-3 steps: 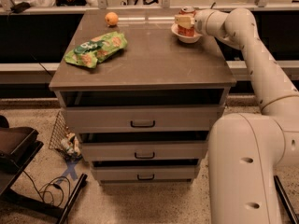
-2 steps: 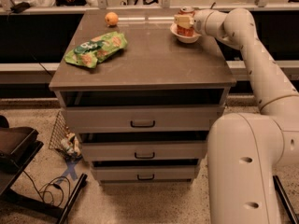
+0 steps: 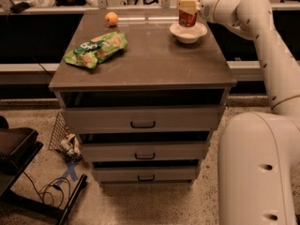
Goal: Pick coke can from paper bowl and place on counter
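Note:
The coke can (image 3: pixel 189 14) is red with a silver top and is upright in my gripper (image 3: pixel 188 5), which reaches in from the right and is shut around its upper half. The can's base hangs just over the middle of the white paper bowl (image 3: pixel 188 33), lifted off its floor. The bowl sits at the far right corner of the grey-brown counter (image 3: pixel 150 60).
A green chip bag (image 3: pixel 96 48) lies at the counter's left. An orange (image 3: pixel 111 18) sits at the far left. My white arm (image 3: pixel 262 41) runs down the right side. Three drawers with black handles (image 3: pixel 142 124) are below. Cables and litter (image 3: pixel 65 144) lie on the floor at left.
The gripper has risen with the coke can, lifting it up out of the paper bowl. The bowl, bag and orange have not moved.

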`<state>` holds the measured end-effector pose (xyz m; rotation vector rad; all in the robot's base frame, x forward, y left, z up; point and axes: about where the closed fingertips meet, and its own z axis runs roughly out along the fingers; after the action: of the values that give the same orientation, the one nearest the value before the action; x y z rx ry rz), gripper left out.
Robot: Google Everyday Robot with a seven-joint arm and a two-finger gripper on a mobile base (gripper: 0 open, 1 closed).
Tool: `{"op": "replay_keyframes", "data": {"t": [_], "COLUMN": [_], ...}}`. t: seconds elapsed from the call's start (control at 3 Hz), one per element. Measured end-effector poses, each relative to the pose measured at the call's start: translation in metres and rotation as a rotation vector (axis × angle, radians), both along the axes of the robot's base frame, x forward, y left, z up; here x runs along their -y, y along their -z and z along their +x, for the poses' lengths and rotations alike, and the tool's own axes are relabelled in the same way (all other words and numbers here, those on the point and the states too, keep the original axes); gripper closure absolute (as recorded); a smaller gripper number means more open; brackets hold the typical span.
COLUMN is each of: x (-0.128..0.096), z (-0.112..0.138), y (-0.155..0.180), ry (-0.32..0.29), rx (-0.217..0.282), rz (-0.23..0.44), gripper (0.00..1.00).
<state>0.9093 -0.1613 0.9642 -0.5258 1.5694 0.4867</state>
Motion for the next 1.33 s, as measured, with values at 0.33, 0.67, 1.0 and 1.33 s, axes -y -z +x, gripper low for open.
{"op": "replay_keyframes", "data": {"t": [0.33, 0.67, 1.0, 1.33], "x": [0.015, 0.025, 0.019, -0.011], "z": [-0.037, -0.1, -0.155, -0.183], "y": [-0.045, -0.087, -0.089, -0.034], "ry": [-0.012, -0.035, -0.066, -0.123], "rx": [0.058, 0.126, 0.14, 0.067], "rz": [0.009, 0.003, -0.001, -0.03], "gripper": [1.0, 1.0, 1.0, 1.0]}}
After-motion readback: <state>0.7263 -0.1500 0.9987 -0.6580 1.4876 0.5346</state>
